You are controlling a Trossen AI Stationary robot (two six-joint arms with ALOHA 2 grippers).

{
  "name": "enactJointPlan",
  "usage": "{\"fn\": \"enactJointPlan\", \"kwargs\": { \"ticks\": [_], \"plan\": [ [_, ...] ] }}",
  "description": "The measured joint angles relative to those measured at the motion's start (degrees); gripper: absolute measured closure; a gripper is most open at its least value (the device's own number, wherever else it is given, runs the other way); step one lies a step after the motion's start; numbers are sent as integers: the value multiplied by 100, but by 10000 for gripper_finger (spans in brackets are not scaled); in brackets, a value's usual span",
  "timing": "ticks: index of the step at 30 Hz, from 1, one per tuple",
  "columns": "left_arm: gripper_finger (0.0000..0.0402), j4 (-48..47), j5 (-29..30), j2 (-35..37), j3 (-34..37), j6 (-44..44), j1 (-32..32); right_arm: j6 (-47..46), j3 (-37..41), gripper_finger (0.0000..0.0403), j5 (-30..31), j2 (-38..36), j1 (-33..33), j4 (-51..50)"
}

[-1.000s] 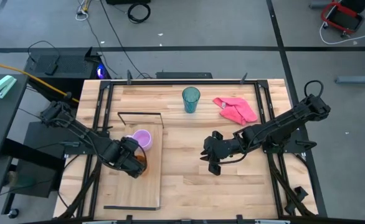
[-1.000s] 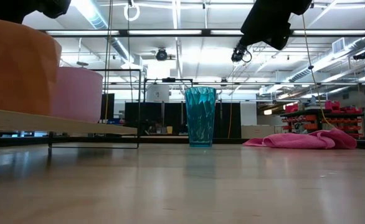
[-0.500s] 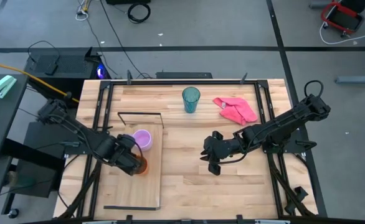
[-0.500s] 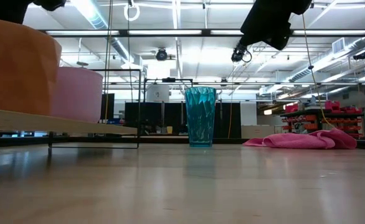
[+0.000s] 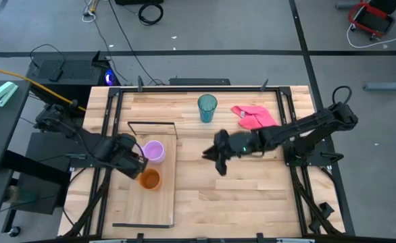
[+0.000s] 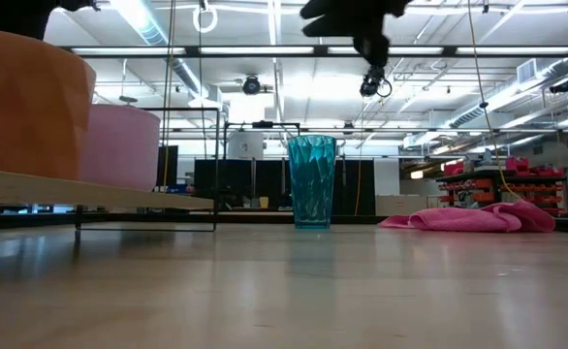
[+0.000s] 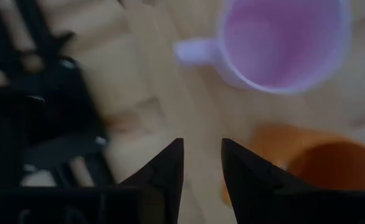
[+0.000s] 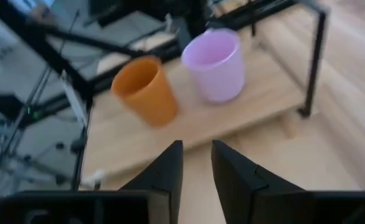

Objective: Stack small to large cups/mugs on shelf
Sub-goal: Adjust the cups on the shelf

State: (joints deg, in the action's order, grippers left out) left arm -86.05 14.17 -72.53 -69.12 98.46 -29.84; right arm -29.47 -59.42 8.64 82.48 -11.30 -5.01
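Orange mug [image 5: 149, 179] and lilac mug [image 5: 154, 151] on shelf [image 5: 159, 206]; left gripper [image 5: 136, 160] beside them, nearly closed, empty; right gripper [image 5: 217, 162] mid-table, narrow gap, empty; teal tumbler [image 5: 207, 107] far.

High cam looks down at a slant, low cam level; both share teal tumbler [image 5: 207, 107] [image 6: 313, 181].
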Motion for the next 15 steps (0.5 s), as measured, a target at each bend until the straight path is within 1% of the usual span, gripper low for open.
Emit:
{"fn": "enactJointPlan", "kwargs": {
  "ticks": [2,5,7,10,13,15],
  "plan": [
    [292,-121,85,-4,9,-254,131,6,-4,323,-206,48,271,131],
    [297,-113,124,-9,115,-755,395,61,-6,342,-349,154,594,180],
    [301,-117,134,-11,247,-1121,564,67,-7,354,-473,297,770,221],
    [308,-120,129,-4,513,-1517,805,13,-6,374,-684,597,940,590],
    [319,-113,130,128,724,-1600,948,-50,-4,393,-770,910,982,947],
    [328,-53,129,256,850,-1601,998,-54,2,398,-772,1093,980,1119]
  ]
}}
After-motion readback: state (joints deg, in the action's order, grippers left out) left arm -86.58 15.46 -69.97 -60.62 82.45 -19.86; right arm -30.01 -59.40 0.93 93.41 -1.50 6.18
